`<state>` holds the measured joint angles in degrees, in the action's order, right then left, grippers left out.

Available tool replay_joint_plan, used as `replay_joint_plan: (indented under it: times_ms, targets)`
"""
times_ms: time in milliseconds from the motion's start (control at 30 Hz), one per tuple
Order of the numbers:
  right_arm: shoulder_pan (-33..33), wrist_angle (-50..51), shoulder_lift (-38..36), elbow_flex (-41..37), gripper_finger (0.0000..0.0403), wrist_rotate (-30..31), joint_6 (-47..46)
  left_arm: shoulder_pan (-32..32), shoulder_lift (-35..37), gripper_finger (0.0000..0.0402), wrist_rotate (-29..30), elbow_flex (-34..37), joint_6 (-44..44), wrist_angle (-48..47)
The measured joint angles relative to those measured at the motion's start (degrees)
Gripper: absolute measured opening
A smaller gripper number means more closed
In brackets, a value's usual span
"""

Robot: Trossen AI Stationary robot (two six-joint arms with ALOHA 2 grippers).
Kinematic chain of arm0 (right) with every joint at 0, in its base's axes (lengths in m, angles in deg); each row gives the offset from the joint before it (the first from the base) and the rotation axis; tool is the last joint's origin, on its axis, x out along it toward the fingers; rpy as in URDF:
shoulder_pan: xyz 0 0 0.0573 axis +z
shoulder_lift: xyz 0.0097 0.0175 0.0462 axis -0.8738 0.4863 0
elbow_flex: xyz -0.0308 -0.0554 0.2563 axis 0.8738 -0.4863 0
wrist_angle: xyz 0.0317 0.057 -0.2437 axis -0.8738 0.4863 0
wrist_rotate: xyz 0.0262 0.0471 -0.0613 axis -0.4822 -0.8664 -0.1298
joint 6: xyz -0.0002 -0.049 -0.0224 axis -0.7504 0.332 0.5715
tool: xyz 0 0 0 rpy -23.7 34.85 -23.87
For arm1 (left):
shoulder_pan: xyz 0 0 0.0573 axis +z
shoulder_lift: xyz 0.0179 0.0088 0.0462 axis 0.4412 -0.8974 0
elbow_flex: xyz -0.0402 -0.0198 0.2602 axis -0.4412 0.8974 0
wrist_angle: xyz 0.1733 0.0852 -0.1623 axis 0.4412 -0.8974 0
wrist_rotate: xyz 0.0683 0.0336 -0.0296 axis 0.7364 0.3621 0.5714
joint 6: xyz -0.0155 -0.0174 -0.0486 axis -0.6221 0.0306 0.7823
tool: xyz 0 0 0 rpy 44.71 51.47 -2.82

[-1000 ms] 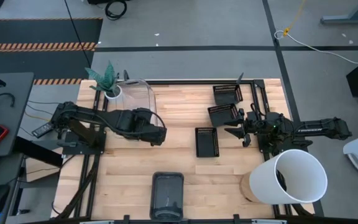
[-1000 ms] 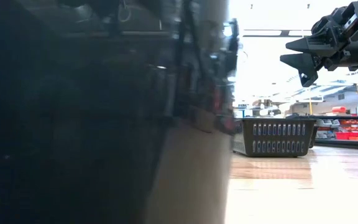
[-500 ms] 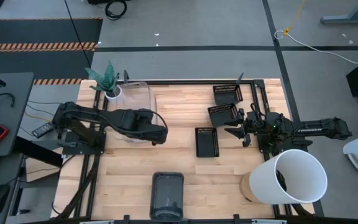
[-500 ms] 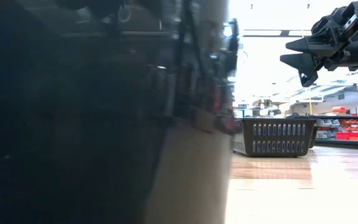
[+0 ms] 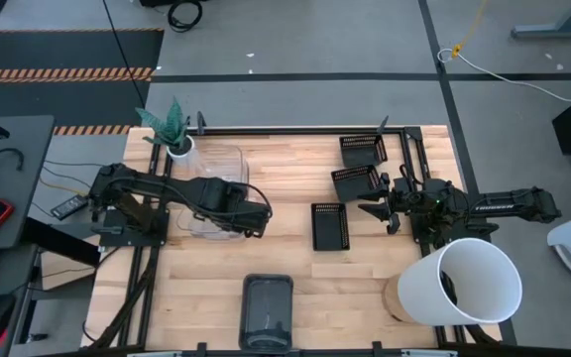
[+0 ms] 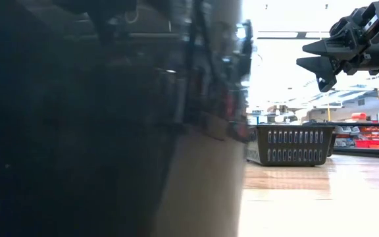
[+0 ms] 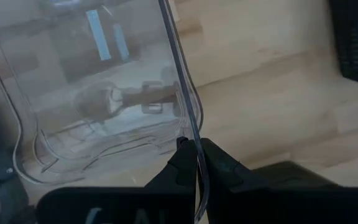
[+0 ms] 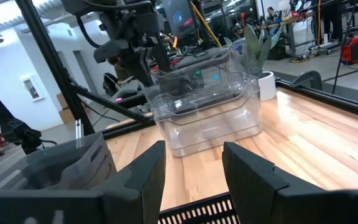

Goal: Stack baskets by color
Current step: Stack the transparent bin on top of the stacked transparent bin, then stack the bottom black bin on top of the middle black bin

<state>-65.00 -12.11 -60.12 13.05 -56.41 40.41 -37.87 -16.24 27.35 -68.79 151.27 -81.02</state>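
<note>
— Where's the left claw (image 5: 256, 220) now?

— Left of frame centre in the high view, pinching the thin wall of a clear basket (image 5: 211, 183); the basket runs from the claw toward the upper left, up to the plant pot (image 5: 179, 147).

— And the right claw (image 5: 370, 208)?

— Spread and holding nothing, right of centre, next to three black slotted baskets (image 5: 329, 226). The grey basket (image 5: 267, 310) sits at bottom centre of the table (image 5: 295, 268), nearer the left claw, I'd judge.

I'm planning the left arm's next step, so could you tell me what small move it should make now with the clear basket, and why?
Probably open the left gripper and release. It is shut on the rim of the clear basket, which seems to sit nested in the clear stack on the table.
</note>
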Motion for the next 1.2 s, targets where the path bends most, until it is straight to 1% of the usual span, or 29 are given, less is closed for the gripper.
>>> replay_joint_plan:
  times_ms: [200,333,433,733,867,933,1000,1200]
  targets:
    - [0.0,0.0,0.0,0.0,0.0165,0.0,0.0,0.0,0.0,0.0009,-1.3,0.0,-1.4,0.0]
    - [0.0,0.0,0.0,0.0,0.0165,0.0,0.0,0.0,0.0,0.0009,-4.0,0.0,-3.1,-0.1]
    - [0.0,0.0,0.0,0.0,0.0165,0.0,0.0,0.0,0.0,0.0016,-4.7,0.0,-3.4,0.0]
    - [0.0,0.0,0.0,0.0,0.0165,0.0,0.0,0.0,0.0,0.0086,-3.4,0.0,-3.5,-0.4]
    - [0.0,0.0,0.0,0.0,0.0165,0.0,0.0,0.0,0.0,0.0109,-3.3,0.0,-3.6,-0.3]
    - [0.0,0.0,0.0,0.0,0.0165,0.0,0.0,0.0,0.0,0.0116,-2.1,0.0,-5.1,0.2]
    - [0.0,0.0,0.0,0.0,0.0165,0.0,0.0,-0.1,0.0,0.0119,0.7,0.0,-7.3,2.3]
    - [0.0,0.0,0.0,0.0,0.0165,0.0,0.0,-0.2,-0.1,0.0121,8.8,0.0,-17.7,12.9]
